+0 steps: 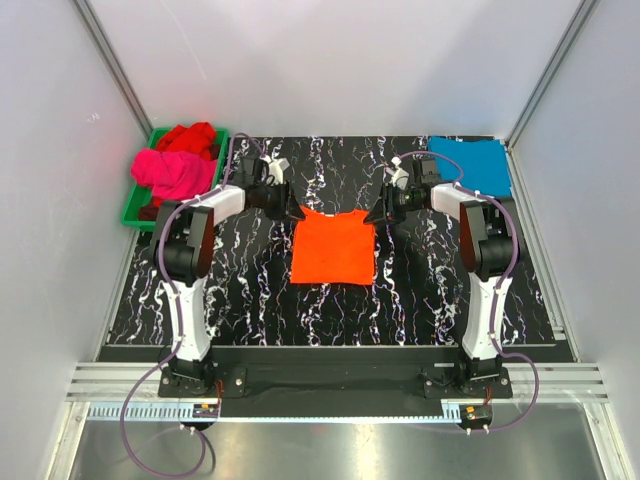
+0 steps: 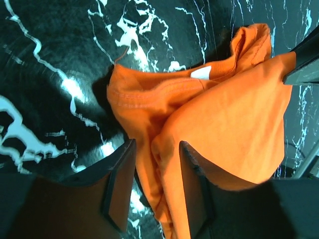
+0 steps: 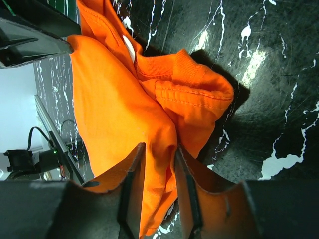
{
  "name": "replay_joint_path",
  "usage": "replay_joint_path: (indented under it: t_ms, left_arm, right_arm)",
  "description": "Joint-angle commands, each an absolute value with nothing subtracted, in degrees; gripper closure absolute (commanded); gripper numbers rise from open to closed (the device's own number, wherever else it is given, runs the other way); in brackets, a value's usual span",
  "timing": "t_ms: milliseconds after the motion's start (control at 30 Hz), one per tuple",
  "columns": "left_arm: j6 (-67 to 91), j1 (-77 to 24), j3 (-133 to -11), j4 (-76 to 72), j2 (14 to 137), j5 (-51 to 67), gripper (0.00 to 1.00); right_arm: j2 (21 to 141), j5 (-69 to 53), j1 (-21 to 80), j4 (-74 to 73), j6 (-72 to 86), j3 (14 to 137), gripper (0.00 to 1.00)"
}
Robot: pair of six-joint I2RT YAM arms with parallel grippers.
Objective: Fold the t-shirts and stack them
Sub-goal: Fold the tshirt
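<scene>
The orange t-shirt point(image 1: 333, 250) lies partly folded at the middle of the marble table, sleeves tucked in and collar toward the far side. My left gripper point(image 1: 297, 212) is at its far left shoulder and my right gripper point(image 1: 375, 213) at its far right shoulder. In the left wrist view the left gripper point(image 2: 157, 147) stands open, a ridge of orange cloth point(image 2: 234, 114) loose between its fingers. The right gripper point(image 3: 159, 149) is also open around a bunched fold of the orange cloth point(image 3: 114, 104). A teal-blue t-shirt point(image 1: 472, 163) lies folded at the far right corner.
A green tray point(image 1: 135, 215) at the far left holds a crumpled magenta-pink t-shirt point(image 1: 172, 172) and a red t-shirt point(image 1: 190, 137). White walls enclose the table on three sides. The arm bases stand at the near edge.
</scene>
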State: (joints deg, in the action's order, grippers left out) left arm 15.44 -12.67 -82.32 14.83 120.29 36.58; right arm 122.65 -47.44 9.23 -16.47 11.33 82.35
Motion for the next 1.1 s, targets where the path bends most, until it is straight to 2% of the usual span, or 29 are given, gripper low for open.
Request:
replay_joint_path:
  t_ms: [0, 833, 933, 967, 1033, 1067]
  left_arm:
    - [14.85, -12.3, -80.95, 10.11, 113.39, 34.19, 0.55]
    - [13.09, -13.62, -83.14, 11.6, 119.88, 35.51, 0.55]
    - [13.27, -13.62, -84.02, 11.6, 120.23, 36.47, 0.68]
    - [13.36, -13.71, -84.28, 11.51, 120.15, 36.65, 0.85]
    - [13.71, -13.71, -84.37, 11.78, 119.54, 37.26, 0.98]
    - [13.88, -13.71, -83.94, 11.86, 118.4, 37.27, 1.0]
  right_arm:
    - [119.62, -46.93, 9.76, -17.31, 10.63, 83.05, 0.64]
    - [120.06, -46.58, 9.76, -17.84, 10.63, 84.2, 0.67]
    - [119.53, -46.41, 9.76, -17.84, 10.55, 84.2, 0.69]
    - [119.27, -46.06, 9.76, -17.93, 10.63, 84.03, 0.75]
    - [118.39, -45.79, 9.76, -17.93, 10.55, 83.94, 0.86]
    - [118.04, -45.44, 9.76, -17.93, 10.63, 83.85, 0.9]
